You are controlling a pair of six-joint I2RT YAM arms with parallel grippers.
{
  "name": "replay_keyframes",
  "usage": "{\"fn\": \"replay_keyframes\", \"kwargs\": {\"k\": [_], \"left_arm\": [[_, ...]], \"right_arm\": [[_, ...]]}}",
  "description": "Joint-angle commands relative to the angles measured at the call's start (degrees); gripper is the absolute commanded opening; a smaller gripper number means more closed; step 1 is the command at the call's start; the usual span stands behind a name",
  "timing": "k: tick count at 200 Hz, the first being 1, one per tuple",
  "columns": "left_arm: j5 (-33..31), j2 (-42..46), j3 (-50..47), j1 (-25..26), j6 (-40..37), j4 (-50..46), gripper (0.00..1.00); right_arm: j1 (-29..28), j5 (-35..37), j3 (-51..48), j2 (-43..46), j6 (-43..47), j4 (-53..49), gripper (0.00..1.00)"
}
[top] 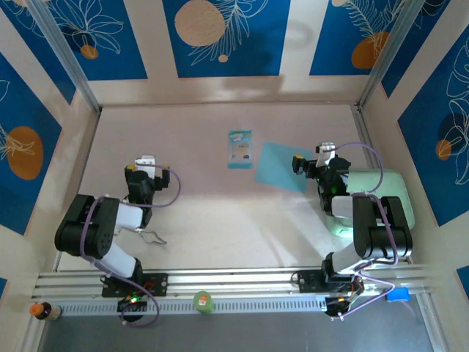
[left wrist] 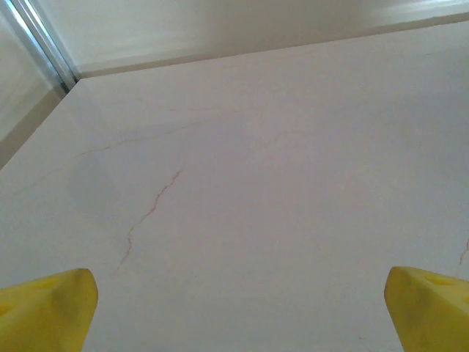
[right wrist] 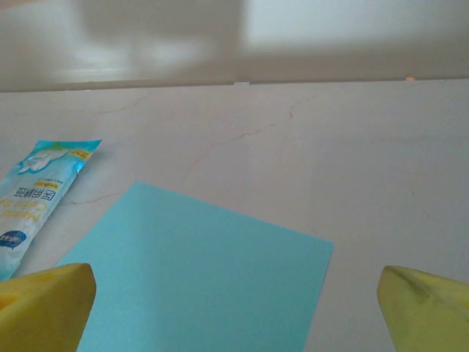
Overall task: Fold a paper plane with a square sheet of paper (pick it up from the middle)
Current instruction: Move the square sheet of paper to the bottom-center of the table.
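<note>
nearest you, along the rail point(top: 234, 282) at the front edge, sit a small bottle point(top: 42, 311) at the left corner, a round green thing point(top: 203, 301) near the middle and a blue bit point(top: 397, 294) on the right. both arm bases are bolted to that rail.

your left claw point(left wrist: 239, 293) is spread wide with nothing between its yellow fingers point(left wrist: 47, 308). below and ahead of it is bare pale surface point(left wrist: 256, 183) with faint hairline cracks. from above, it point(top: 146, 161) hangs over the left half of the surface, well apart from the paper.

your right arm stands over a pale green pad point(top: 396, 183) lying by the right wall. your right claw point(right wrist: 236, 282) is just as wide open and has hold of nothing; its yellow fingers point(right wrist: 421, 308) frame the near part of the paper.

the paper point(right wrist: 205, 271) is a light-blue square lying flat and unfolded on the surface, turned so one corner points away to the right. from above you find it point(top: 282, 167) right of centre, its right edge just beside the right claw point(top: 322, 158). no fingertip touches the sheet.

just left of the paper, with a thin strip of surface between them, lies a teal-and-white packet point(right wrist: 37, 198), long side running away from you point(top: 239, 148).

beyond both, the surface runs bare to the far wall point(top: 227, 37), with its blue panels and an orange disc.
</note>
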State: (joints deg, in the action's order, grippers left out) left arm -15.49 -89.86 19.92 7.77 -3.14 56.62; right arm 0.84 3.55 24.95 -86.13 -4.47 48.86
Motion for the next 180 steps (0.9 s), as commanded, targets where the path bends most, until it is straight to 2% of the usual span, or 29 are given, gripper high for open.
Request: {"fn": "replay_keyframes", "kwargs": {"k": [1, 180], "left_arm": [[-0.7, -0.3, -0.4, 0.2, -0.3, 2.0, 1.0], [-1.3, -0.2, -0.5, -0.1, 0.0, 2.3, 1.0]], "right_arm": [[-0.2, -2.3, -0.9, -1.1, -0.7, -3.0, 0.99], [0.1, -2.9, -0.9, -1.1, -1.0, -2.9, 0.99]]}}
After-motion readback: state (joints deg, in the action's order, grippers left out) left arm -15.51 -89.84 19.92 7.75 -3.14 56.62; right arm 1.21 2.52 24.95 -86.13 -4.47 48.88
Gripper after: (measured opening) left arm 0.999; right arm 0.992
